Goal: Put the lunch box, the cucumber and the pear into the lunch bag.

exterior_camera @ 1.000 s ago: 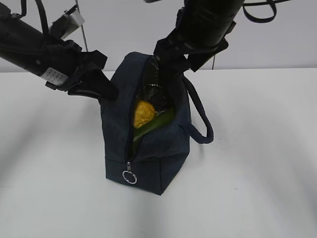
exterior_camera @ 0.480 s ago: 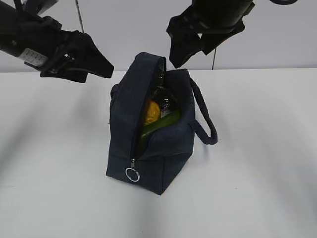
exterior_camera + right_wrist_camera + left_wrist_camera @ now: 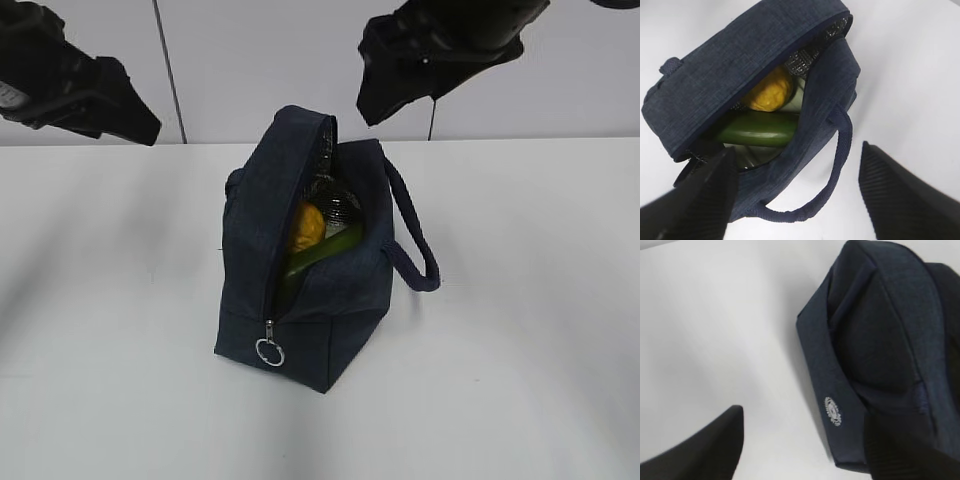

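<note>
The navy lunch bag (image 3: 330, 300) stands upright mid-table with its zip open and its ring pull (image 3: 269, 351) low at the front. Inside, the yellow pear (image 3: 306, 227) rests on the dark green cucumber (image 3: 320, 252). In the right wrist view the pear (image 3: 769, 92) and cucumber (image 3: 757, 128) lie over the pale lunch box (image 3: 751, 155), which is mostly hidden. My left gripper (image 3: 125, 118) is open and empty, raised at the upper left. My right gripper (image 3: 385, 90) is open and empty, high above the bag. The bag's white logo (image 3: 833, 411) shows in the left wrist view.
The bag's loop handle (image 3: 418, 250) hangs out to the right; it also shows in the right wrist view (image 3: 832, 175). The white table (image 3: 520, 350) runs to a pale back wall.
My left gripper has let go of the bag, and both grippers have risen up and away. The opening has narrowed, so less of the pear and cucumber shows.
</note>
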You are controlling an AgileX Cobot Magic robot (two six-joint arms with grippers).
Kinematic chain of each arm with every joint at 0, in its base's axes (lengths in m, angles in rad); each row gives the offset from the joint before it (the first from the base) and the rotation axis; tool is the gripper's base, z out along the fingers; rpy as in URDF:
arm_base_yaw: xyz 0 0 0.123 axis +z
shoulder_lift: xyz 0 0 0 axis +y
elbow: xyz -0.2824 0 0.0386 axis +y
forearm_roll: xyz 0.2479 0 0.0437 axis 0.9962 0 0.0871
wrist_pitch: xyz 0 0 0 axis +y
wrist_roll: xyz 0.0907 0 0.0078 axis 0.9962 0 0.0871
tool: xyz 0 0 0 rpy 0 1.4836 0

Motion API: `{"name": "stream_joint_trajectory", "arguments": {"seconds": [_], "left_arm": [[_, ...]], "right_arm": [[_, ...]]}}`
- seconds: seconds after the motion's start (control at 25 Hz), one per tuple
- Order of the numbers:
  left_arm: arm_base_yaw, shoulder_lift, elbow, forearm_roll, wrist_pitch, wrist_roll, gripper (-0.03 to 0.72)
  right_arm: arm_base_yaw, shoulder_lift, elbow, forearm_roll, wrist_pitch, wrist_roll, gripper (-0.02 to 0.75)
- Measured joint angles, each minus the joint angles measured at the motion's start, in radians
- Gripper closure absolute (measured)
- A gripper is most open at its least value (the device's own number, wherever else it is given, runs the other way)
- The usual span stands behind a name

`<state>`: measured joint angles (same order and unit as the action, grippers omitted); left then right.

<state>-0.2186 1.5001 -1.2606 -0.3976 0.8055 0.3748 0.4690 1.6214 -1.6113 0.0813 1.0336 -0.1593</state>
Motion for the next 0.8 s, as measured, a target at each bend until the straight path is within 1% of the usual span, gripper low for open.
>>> {"name": "stream_joint_trajectory", "arguments": {"seconds": [0.12,0.24,0.28,0.4,0.56,0.64,0.8], "left_arm": [[0.000,-0.002,0.001,0.023,-0.015,-0.020,0.250],[0.000,-0.019,0.024,0.030,-0.061,-0.023,0.276],[0.000,-0.029,0.042,0.041,-0.076,-0.025,0.286],[-0.001,-0.061,0.113,0.079,-0.126,-0.034,0.302],[-0.002,-0.100,0.232,0.133,-0.225,-0.044,0.310],[-0.002,-0.123,0.293,0.167,-0.272,-0.045,0.314],[-0.020,-0.154,0.419,0.255,-0.347,-0.048,0.350]], "right_arm": [[0.000,-0.081,0.134,0.000,-0.107,0.002,0.155],[0.000,-0.156,0.292,0.001,-0.234,0.008,0.155],[0.000,-0.181,0.361,0.006,-0.284,0.008,0.155],[0.000,-0.248,0.497,0.040,-0.440,0.010,0.155],[0.000,-0.314,0.624,0.121,-0.635,0.010,0.155],[0.000,-0.331,0.662,0.140,-0.677,0.011,0.155],[0.000,-0.329,0.696,0.145,-0.694,0.011,0.155]]}}
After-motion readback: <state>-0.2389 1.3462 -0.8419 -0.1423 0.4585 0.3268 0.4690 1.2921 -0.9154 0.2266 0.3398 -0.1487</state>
